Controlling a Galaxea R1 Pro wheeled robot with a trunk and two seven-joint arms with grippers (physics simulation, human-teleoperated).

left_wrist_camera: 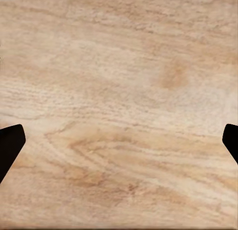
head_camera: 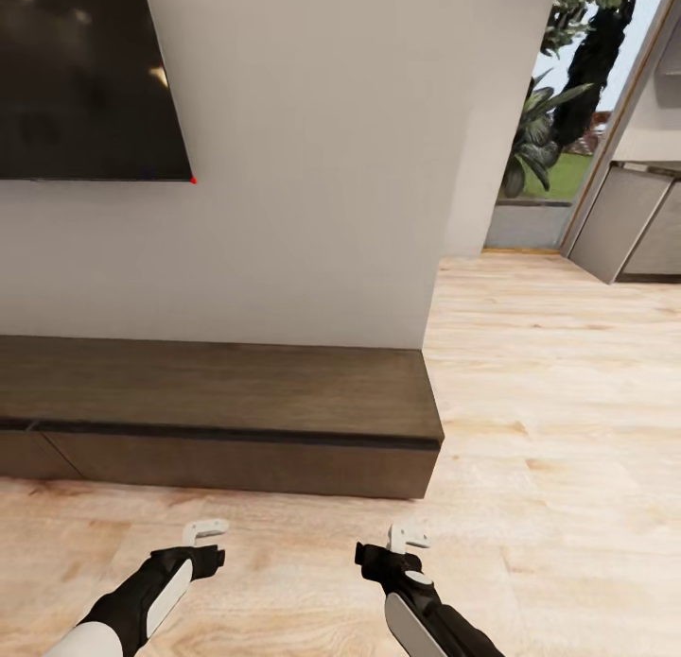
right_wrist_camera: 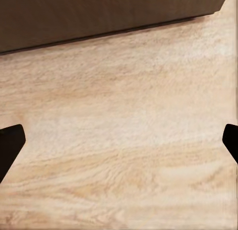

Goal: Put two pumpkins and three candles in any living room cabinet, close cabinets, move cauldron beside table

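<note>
Cabinet (head_camera: 218, 421) stood against wall (head_camera: 312, 213), fronts flush. Left pincer (head_camera: 205, 528) and right pincer (head_camera: 407, 539) hung over floor (head_camera: 567, 402), both spread apart, empty.

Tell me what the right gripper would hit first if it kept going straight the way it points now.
Most likely the floor: the right gripper looks down onto bare wood planks between its open fingers. The cabinet lies further ahead at the view's edge, so it would probably be missed, though depth is unclear.
</note>
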